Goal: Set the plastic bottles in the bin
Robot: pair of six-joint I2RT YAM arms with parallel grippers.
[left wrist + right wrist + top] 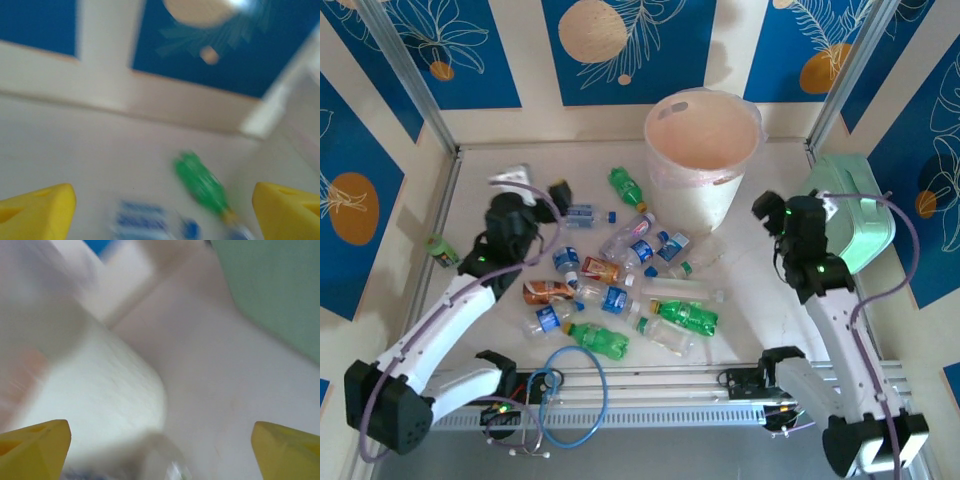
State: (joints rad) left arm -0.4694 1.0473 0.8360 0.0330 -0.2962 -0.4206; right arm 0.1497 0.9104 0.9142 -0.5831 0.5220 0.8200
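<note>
Beside the round translucent bin [705, 185] lie glossy plastic bottles [686, 316], left claw [160, 210] and right claw [160, 450] spread.

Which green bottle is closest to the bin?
The green bottle lying alone just left of the bin; the other green ones lie farther off, at the pile's near edge and by the left wall.

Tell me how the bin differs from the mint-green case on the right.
The bin is round and pale pinkish-white; the case is boxy and mint green. The bin stands open-topped at the back; the case sits at the far right. Both are far larger than any bottle.
</note>
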